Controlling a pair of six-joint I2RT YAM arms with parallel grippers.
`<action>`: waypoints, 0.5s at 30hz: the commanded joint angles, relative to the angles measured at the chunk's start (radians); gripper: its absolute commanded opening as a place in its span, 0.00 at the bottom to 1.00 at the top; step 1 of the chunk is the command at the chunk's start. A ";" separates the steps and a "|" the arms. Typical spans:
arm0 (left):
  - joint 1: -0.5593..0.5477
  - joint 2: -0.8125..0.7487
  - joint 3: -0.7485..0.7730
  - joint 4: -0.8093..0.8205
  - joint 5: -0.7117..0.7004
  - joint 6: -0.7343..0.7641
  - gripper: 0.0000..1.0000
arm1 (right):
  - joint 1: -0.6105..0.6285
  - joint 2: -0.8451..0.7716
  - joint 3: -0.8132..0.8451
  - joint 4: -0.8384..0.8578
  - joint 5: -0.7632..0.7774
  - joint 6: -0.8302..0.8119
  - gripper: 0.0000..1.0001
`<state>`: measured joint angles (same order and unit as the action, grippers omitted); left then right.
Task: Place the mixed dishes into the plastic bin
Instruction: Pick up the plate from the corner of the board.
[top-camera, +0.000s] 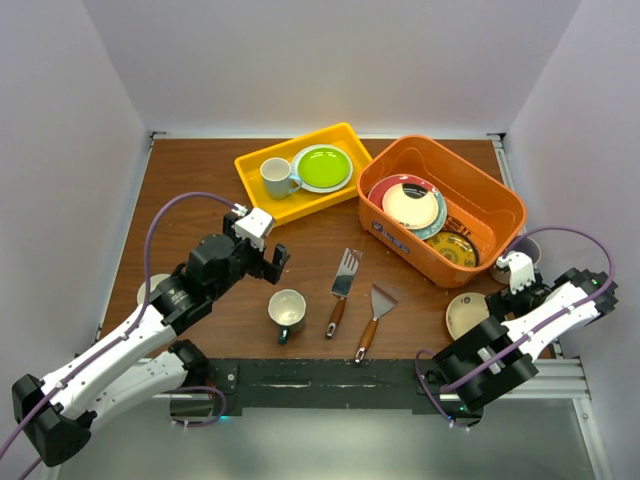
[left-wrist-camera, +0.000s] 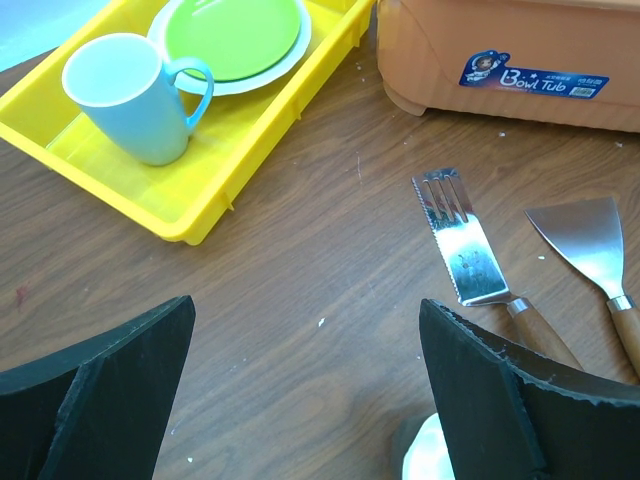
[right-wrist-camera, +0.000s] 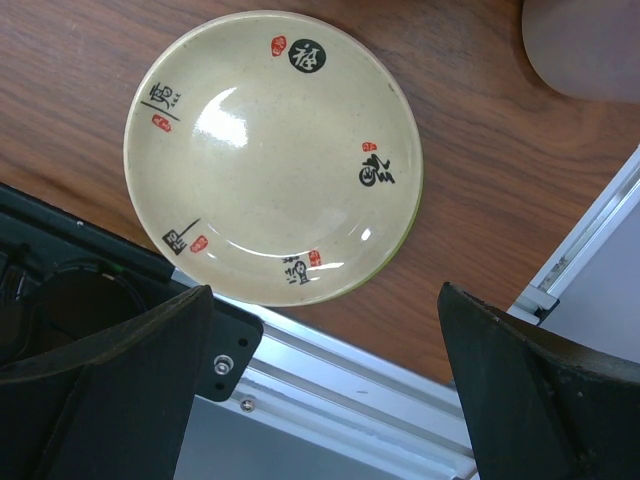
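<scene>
Right of the orange bin (top-camera: 482, 200), a round dish (top-camera: 529, 244) is half hidden; far left, a pale bowl (top-camera: 148, 289) is partly covered. Neither can be identified.

Two slim arms in white and black, each trailing a purple cable.

The left arm (top-camera: 130, 340) and the right arm (top-camera: 540, 320) are built alike: smooth white shells on the long links and chunky matte-black blocks at the joints and bases. A thin purple cable (top-camera: 160, 220) runs outside each arm in a loose loop. A small angular white housing (top-camera: 253, 222) sits at each wrist. The left end effector (left-wrist-camera: 305, 303) and the right end effector (right-wrist-camera: 322, 292) each have two broad, flat black fingers (left-wrist-camera: 110, 390). These are wedge-shaped with a dull, rubbery face and slightly rough edges.
</scene>
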<state>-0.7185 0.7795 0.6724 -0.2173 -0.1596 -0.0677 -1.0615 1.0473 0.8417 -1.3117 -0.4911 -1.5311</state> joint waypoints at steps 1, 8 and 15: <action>0.010 -0.009 -0.005 0.055 0.018 0.019 1.00 | -0.005 0.003 -0.012 0.002 -0.037 -0.020 0.98; 0.013 -0.009 -0.008 0.062 0.042 0.019 1.00 | -0.006 0.017 -0.019 0.015 -0.030 -0.006 0.98; 0.013 -0.006 -0.013 0.067 0.057 0.019 1.00 | -0.017 0.057 -0.050 0.166 0.048 0.069 0.98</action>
<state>-0.7136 0.7792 0.6708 -0.2005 -0.1253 -0.0647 -1.0618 1.0771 0.8089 -1.2514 -0.4812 -1.4998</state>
